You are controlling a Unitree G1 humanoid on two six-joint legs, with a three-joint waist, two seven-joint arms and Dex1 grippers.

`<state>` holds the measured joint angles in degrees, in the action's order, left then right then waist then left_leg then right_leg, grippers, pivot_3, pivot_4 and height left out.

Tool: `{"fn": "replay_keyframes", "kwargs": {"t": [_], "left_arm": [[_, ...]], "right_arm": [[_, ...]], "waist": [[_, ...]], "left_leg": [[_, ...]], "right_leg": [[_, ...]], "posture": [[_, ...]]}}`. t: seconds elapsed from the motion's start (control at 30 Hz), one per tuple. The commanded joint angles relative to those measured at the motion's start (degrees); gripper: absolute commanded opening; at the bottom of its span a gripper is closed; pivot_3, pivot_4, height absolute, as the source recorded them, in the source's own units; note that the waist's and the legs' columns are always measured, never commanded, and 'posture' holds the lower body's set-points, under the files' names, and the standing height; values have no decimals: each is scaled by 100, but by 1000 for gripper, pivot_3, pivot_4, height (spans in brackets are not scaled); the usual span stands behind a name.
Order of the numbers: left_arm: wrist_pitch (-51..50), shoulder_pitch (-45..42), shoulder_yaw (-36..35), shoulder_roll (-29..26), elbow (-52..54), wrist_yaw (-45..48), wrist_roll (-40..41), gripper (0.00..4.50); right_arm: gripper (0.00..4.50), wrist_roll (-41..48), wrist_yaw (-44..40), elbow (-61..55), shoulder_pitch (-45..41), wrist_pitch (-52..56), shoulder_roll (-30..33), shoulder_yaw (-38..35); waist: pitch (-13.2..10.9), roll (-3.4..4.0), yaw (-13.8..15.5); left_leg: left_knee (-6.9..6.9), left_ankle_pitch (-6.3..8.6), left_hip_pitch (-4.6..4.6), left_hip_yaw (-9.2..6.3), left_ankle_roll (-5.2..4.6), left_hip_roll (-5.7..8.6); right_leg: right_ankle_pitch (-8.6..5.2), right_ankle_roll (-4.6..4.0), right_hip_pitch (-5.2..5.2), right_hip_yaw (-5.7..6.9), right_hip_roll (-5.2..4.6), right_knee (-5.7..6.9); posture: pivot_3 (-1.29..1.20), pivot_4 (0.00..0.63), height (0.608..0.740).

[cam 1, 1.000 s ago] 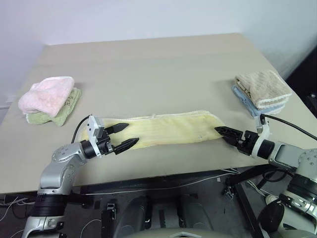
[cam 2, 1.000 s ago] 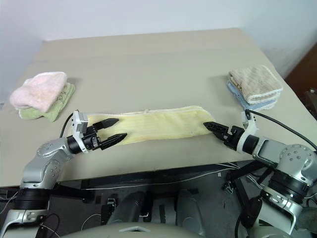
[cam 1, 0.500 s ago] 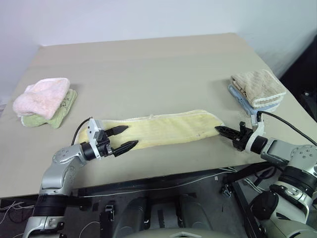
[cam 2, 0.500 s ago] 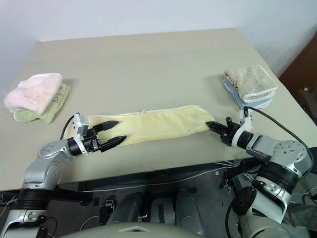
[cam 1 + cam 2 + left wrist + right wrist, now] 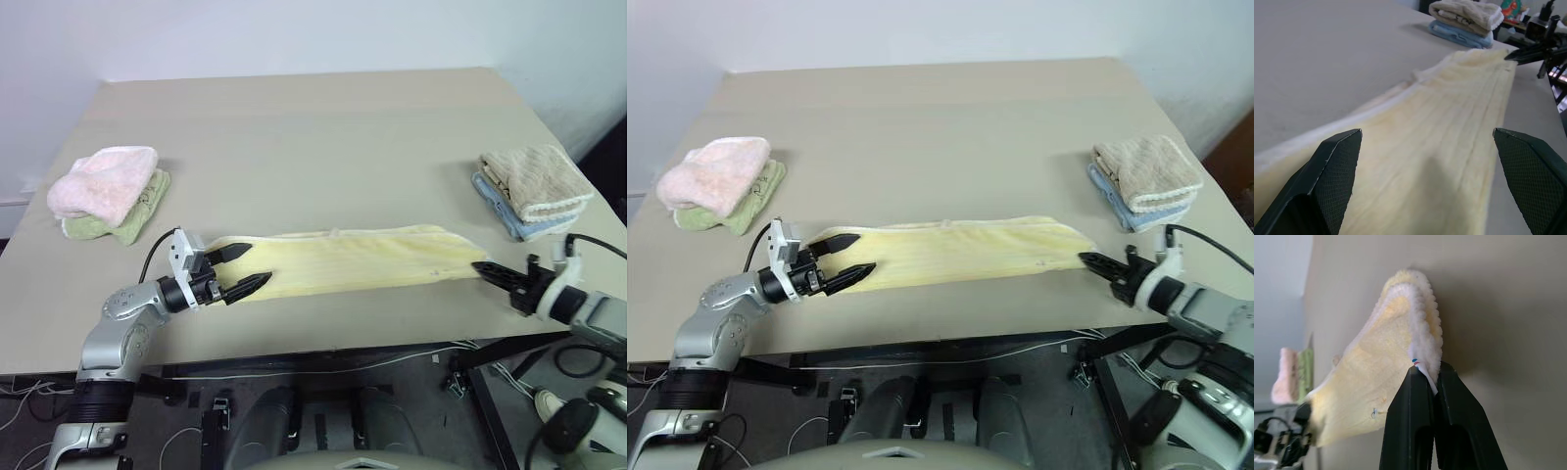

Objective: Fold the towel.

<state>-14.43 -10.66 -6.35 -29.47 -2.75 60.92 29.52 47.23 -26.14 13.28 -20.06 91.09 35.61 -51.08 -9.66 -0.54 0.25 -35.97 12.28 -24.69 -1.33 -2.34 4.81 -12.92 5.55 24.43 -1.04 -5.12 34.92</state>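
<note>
Two grippers work at the near edge of our table (image 5: 323,127). Our left gripper (image 5: 245,270) hovers level with its two black fingers spread wide apart over the left end of the towel (image 5: 343,259), holding nothing. Our right gripper (image 5: 1429,378) has its fingers pinched together on the scalloped trim at the towel's right end. Between them the pale yellow towel lies as one long, narrow folded strip running left to right along the near side of the table. Farther back on the left sits a pink towel (image 5: 103,181) stacked on a green towel (image 5: 132,213). Farther back on the right, a beige towel (image 5: 534,179) rests on a blue towel (image 5: 509,213).
</note>
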Motion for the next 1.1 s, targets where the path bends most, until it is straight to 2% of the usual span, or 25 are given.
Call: {"fn": "replay_keyframes", "kwargs": {"t": [0.03,0.2,0.33,0.5,0.7,0.8,0.97,1.1], "left_arm": [[-27,-82,-89,-23,137,-25,103,4500],[-83,-144,-55,-1,177,-62,82,4500],[-160,-246,-24,9,212,-94,82,4500],[-243,-258,-6,-58,309,-112,75,4500],[-277,-147,-14,-87,478,-194,25,4500],[-270,-89,16,-109,533,-208,-11,4500],[-185,0,129,-133,605,-236,-130,4500],[-202,67,126,-126,685,-252,-96,4500]], "right_arm": [[27,5,-230,101,155,-238,416,-105],[27,149,-558,-46,122,-425,768,147],[27,61,-1277,-1497,572,-1572,938,1044],[27,354,-1869,-2762,745,-2049,1164,1631],[27,55,-2028,-4012,945,-2692,1377,2975],[27,-251,-1937,-4087,946,-2948,1389,3544],[27,-480,-1562,-3708,647,-3105,936,4090],[27,-683,-1514,-3647,500,-3224,805,4495]], "waist": [[0,3,-1],[-1,11,-12],[-2,11,-16],[-3,12,-9],[-4,10,12],[-4,9,25],[-5,9,41],[-4,9,40]], "left_leg": [[1,0,0,0,0,-1],[1,-1,0,1,-1,-1],[0,-1,0,1,-2,-4],[-4,-1,-3,0,-2,-4],[-2,1,-6,0,-1,-5],[-4,1,-16,-1,-1,-5],[-4,2,-26,0,-1,-4],[-3,2,-35,0,-1,-4]], "right_leg": [[0,0,0,1,0,0],[-2,3,1,1,0,0],[-5,9,1,3,1,1],[-7,13,2,5,2,1],[-8,11,5,5,1,-1],[-8,11,13,5,0,-2],[-7,10,21,5,-1,-6],[-7,9,32,6,-1,-5]], "posture": [[0,150,740],[0,150,740],[0,150,740],[0,150,740],[0,150,740],[0,150,740],[0,150,740],[0,150,740]]}}
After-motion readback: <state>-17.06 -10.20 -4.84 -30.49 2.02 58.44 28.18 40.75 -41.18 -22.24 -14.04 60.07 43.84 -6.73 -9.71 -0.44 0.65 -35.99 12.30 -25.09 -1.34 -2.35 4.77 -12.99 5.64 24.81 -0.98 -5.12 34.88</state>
